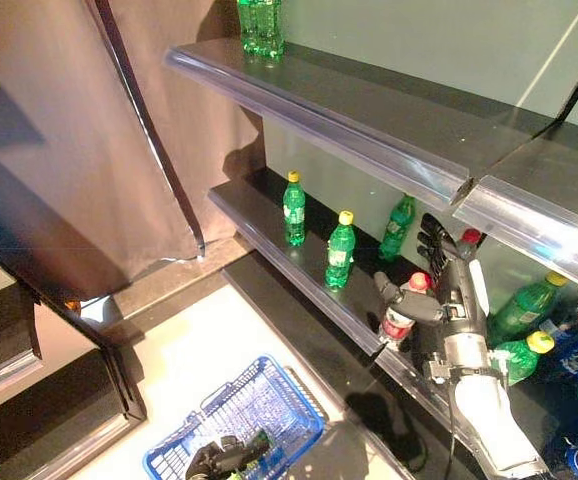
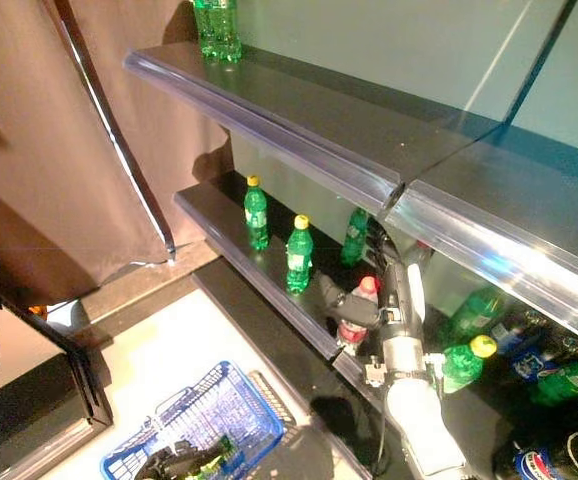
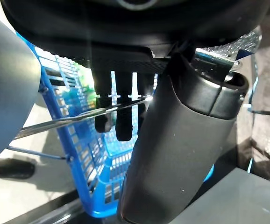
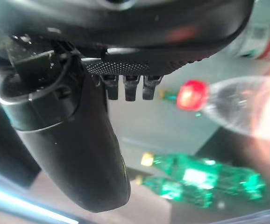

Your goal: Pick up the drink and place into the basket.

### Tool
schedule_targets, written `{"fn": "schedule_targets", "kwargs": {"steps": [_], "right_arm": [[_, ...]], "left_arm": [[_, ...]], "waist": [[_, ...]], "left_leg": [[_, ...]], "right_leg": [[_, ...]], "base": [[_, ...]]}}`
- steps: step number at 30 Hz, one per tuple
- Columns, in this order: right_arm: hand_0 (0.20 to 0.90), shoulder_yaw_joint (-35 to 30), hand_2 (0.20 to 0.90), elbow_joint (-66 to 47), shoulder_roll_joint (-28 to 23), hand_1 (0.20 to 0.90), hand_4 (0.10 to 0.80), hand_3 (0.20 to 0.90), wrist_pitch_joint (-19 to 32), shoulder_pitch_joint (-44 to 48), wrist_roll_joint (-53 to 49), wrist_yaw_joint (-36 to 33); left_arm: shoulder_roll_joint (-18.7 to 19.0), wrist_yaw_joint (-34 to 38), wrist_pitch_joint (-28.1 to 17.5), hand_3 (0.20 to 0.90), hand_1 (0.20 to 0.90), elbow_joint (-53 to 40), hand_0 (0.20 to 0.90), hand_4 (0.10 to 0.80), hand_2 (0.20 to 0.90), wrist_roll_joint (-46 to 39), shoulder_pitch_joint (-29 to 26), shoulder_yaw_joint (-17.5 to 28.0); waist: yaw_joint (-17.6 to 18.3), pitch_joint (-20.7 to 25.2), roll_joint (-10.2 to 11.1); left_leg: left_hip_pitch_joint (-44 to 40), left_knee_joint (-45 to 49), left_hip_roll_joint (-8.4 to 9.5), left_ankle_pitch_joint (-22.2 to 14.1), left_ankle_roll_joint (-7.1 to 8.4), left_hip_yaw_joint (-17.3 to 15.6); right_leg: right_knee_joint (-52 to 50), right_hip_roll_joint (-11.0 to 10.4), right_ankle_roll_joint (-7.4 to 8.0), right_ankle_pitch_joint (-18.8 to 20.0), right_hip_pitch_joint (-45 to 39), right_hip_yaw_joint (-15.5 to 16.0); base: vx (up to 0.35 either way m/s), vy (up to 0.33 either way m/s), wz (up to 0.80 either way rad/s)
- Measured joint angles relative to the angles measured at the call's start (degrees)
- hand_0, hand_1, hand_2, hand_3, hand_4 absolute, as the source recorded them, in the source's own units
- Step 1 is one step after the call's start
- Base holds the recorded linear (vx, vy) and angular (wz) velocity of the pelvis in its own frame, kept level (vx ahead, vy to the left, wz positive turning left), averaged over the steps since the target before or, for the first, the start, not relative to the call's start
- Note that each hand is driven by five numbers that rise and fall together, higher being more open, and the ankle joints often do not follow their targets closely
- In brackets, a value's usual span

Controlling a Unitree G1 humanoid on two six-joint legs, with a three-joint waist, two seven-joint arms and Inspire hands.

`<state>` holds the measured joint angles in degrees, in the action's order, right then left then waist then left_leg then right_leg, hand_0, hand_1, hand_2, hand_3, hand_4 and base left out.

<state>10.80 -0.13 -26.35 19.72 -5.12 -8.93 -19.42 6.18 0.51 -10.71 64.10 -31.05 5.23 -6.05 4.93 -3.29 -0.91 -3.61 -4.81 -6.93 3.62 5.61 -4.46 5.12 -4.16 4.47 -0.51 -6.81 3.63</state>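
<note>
Right hand [image 1: 447,295], fingers straight and holding nothing, flanks the red-capped bottle [image 1: 401,315]; wrap low around its body. Left hand [image 3: 121,107] grips the blue basket's [image 1: 254,405] handle.

head eyes look down on shelves [image 1: 299,250] and basket [image 1: 269,400], wrist cameras very close along each hand

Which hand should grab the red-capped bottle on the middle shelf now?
Right. The right hand is open beside the clear red-capped bottle on the dark shelf, thumb reaching toward it. The left hand holds the blue wire basket's handle down below.
</note>
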Motion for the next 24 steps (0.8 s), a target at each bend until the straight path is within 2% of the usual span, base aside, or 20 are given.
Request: {"fn": "schedule_targets", "kwargs": {"steps": [3,5,9,13,24], "right_arm": [[0.900,0.84,0.900,1.82,-0.07,0.900,0.800,0.900,0.00,0.00,0.19,-2.86],[0.900,1.26,0.900,2.63,-0.10,0.900,0.800,0.900,0.89,0.37,2.89,-7.08],[0.900,1.33,0.900,4.26,-0.35,0.900,0.800,0.900,2.46,3.09,7.48,-16.06],[0.900,1.28,0.900,6.27,-0.33,0.900,0.800,0.900,3.89,6.63,9.29,-21.74],[0.900,1.06,0.900,6.46,-0.38,0.900,0.800,0.900,4.39,9.91,9.81,-23.45]], "left_arm": [[-0.25,-0.09,-0.79,0.200,0.300,-0.05,0.300,0.100,0.300,-0.79,-0.12,-0.20],[-0.68,0.01,-1.90,0.200,0.300,-0.17,0.300,0.100,0.300,-2.24,-0.73,-2.15],[-1.16,0.14,-4.01,0.200,0.300,-1.47,0.300,0.100,0.300,-3.37,-2.59,-5.12],[-1.71,0.14,-5.58,0.200,0.300,-2.43,0.300,0.100,0.300,-3.60,-4.19,-7.05],[-2.12,0.05,-7.52,0.200,0.300,-4.44,0.300,0.100,0.300,-4.38,-7.56,-7.20]], "waist": [[-0.06,-0.33,-0.58],[-0.14,-1.09,-1.52],[-0.34,-5.55,-3.03],[-0.33,-9.82,-4.12],[-0.15,-17.08,-5.53]], "left_leg": [[0.97,0.02,0.03,0.06,0.04,0.09],[2.68,0.06,0.10,0.56,0.14,0.14],[5.51,1.39,0.28,1.05,0.00,0.26],[6.78,2.48,0.37,1.03,-0.04,0.13],[9.79,4.77,1.46,1.08,-0.76,0.00]], "right_leg": [[-0.09,-0.01,0.04,0.10,0.96,0.04],[-0.79,-0.05,0.08,0.26,2.86,0.04],[-2.16,-0.17,0.20,0.66,5.70,0.01],[-3.69,-0.31,0.30,0.58,7.39,-0.52],[-10.17,-1.53,0.93,-1.61,12.55,-1.26]], "base": [[-0.116,0.011,0.00],[-0.209,0.024,0.00],[-0.108,0.025,0.01],[-0.021,0.051,-0.05],[-0.035,0.017,-0.01]]}}
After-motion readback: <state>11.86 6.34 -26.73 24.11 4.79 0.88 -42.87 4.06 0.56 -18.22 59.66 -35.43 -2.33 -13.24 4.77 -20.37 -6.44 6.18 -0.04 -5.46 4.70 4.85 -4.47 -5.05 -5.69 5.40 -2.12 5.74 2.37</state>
